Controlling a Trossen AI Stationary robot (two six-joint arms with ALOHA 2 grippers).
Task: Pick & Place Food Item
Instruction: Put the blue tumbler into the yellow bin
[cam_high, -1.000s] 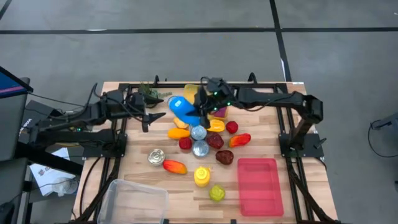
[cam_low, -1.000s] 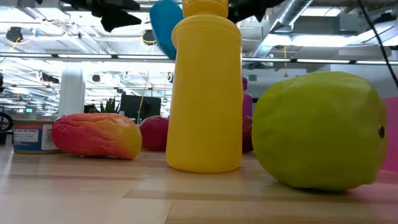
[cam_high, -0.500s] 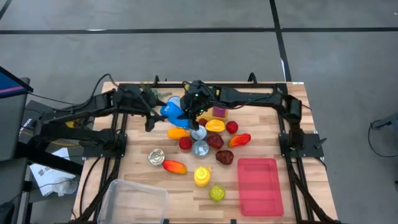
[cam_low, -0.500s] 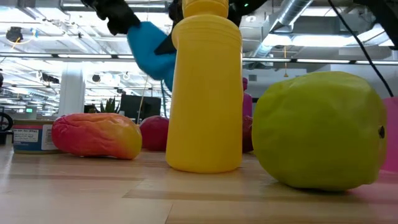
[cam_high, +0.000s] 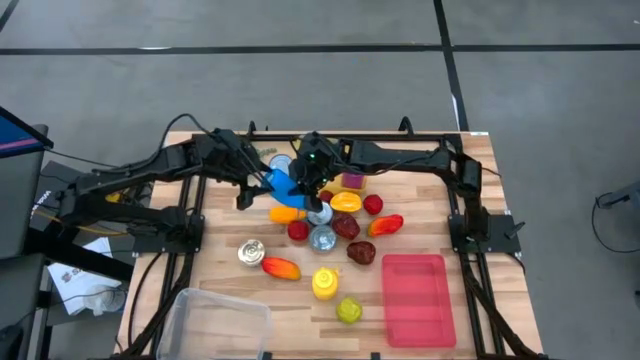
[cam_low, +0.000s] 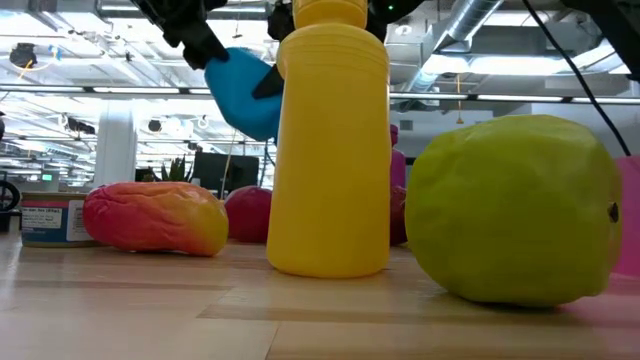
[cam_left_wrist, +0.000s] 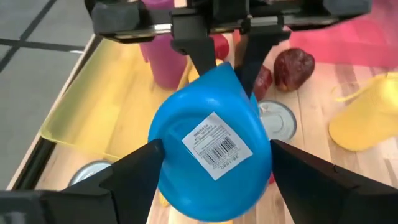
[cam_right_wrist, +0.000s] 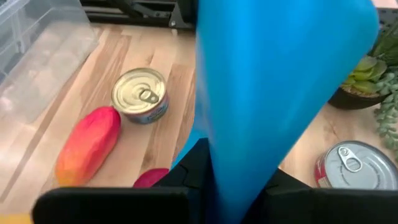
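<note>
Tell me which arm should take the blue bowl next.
Left, probably. The right pincer is shut on the blue bowl's rim, holding it in the air, and the left pincer is open with a finger on each side of it, ready to close.

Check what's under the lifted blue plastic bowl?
Below the blue plastic bowl: bare wood and an upright silver tin can. Whatever lies straight beneath it is hidden.

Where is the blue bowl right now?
The blue bowl is up in the air near the back middle of the table, above the pile of food. The right claw pinches its rim, and the open left claw sits around its other side.
</note>
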